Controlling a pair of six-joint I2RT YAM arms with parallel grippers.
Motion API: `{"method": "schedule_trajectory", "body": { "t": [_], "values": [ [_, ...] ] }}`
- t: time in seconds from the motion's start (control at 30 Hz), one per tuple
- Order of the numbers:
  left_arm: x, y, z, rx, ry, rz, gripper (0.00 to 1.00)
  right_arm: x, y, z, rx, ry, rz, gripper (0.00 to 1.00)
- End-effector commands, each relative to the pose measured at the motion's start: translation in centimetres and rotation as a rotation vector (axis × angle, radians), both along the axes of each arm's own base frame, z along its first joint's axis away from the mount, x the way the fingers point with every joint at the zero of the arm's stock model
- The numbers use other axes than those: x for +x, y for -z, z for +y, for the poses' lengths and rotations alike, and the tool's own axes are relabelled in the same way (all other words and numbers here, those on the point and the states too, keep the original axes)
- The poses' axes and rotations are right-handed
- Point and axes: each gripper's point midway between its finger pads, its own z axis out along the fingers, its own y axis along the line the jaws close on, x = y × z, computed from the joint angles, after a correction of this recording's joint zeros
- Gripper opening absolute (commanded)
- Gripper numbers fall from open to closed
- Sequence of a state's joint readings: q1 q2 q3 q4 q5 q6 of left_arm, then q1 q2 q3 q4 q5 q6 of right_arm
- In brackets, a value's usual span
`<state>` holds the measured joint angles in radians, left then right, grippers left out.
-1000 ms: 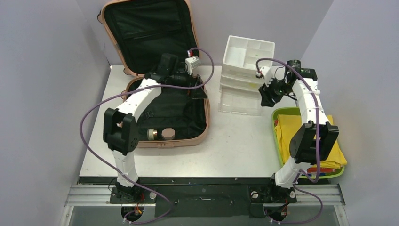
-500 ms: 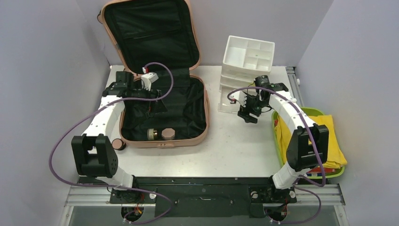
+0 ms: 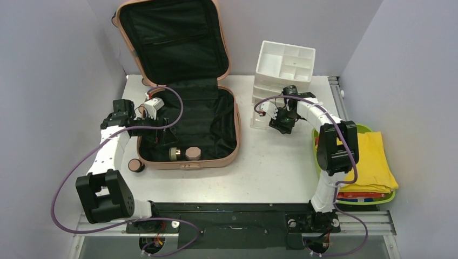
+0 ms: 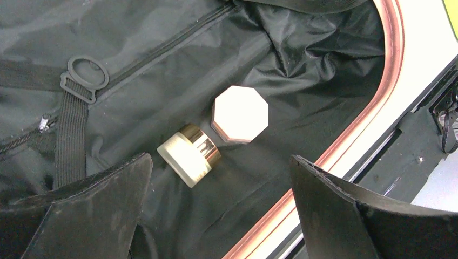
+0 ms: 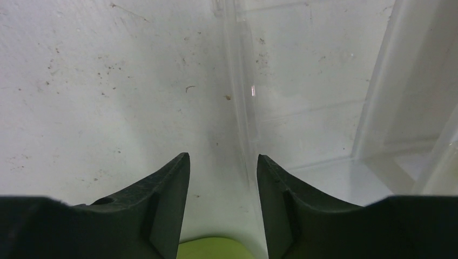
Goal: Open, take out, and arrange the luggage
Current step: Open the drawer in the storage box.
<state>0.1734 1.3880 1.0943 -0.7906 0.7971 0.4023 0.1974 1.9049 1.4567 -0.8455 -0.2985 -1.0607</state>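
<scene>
From above, the luggage (image 3: 208, 121) lies open at the counter's (image 3: 270, 167) far left, lid against the wall. The left tool (image 3: 162, 128) is just inside its left rim and the right tool (image 3: 282, 125) well apart by the white organizer (image 3: 283, 65). In the left wrist view, the left tool (image 4: 219, 167) gapes wide and empty over a jar (image 4: 189, 157) and an octagonal box (image 4: 240, 113) on the lining. In the right wrist view, the right tool (image 5: 221, 162) stands partly open, holding nothing, above bare counter.

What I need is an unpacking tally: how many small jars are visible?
3. A gold-banded jar and an octagonal jar lie side by side inside the luggage; a third round jar sits on the table by its left near corner. Lining folds may hide more.
</scene>
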Motion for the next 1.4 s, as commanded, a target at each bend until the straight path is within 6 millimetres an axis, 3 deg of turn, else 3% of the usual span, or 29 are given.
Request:
{"method": "schedule_trajectory", "body": {
  "t": [0.0,0.1,0.23,0.5,0.7,0.77,0.9,0.97,1.03,1.13,1.17,1.27,1.37],
  "values": [
    [-0.3,-1.7,0.0,-0.015,0.021,-0.090,0.96,0.8,-1.1,0.0,-0.004,0.049,-0.039,0.40],
    [-0.5,-1.5,0.0,-0.019,0.017,-0.091,0.96,0.5,-1.4,0.5,0.022,0.081,-0.008,0.24],
    [-0.7,-1.6,-0.2,-0.031,0.016,-0.088,0.96,0.1,-1.8,1.5,0.068,0.127,0.019,0.19],
    [-0.8,-1.7,-0.2,-0.026,0.012,-0.092,0.96,-0.5,-1.4,3.5,0.073,0.173,0.016,0.20],
    [-0.8,-1.5,-0.2,-0.015,0.015,-0.091,0.96,-0.3,-1.3,3.7,0.072,0.219,0.013,0.23],
    [-0.5,-1.1,-0.4,0.011,0.026,-0.091,0.96,-0.1,-1.9,3.5,0.071,0.234,-0.002,0.28],
    [1.1,-0.7,-1.1,0.121,0.076,-0.107,0.96,0.1,-5.8,2.9,0.071,0.252,-0.078,0.45],
    [1.9,-0.9,-1.6,0.176,0.135,-0.109,0.96,0.1,-8.6,2.5,0.074,0.250,-0.129,0.59],
    [3.0,-1.0,-1.8,0.212,0.172,-0.102,0.96,0.0,-11.5,2.0,0.071,0.225,-0.188,0.79],
    [4.7,0.2,-2.8,0.263,0.201,-0.023,0.96,0.0,-14.8,0.8,0.082,0.235,-0.277,0.84],
    [4.4,0.7,-3.1,0.276,0.217,0.019,0.96,0.2,-16.0,0.5,0.096,0.253,-0.315,0.84],
    [5.2,3.2,-3.3,0.365,0.231,0.131,0.96,-0.5,-17.6,-1.1,0.098,0.312,-0.311,0.85],
    [5.1,3.9,-4.1,0.420,0.237,0.183,0.96,-0.9,-19.8,-2.1,0.129,0.337,-0.323,0.85]
  ]
}}
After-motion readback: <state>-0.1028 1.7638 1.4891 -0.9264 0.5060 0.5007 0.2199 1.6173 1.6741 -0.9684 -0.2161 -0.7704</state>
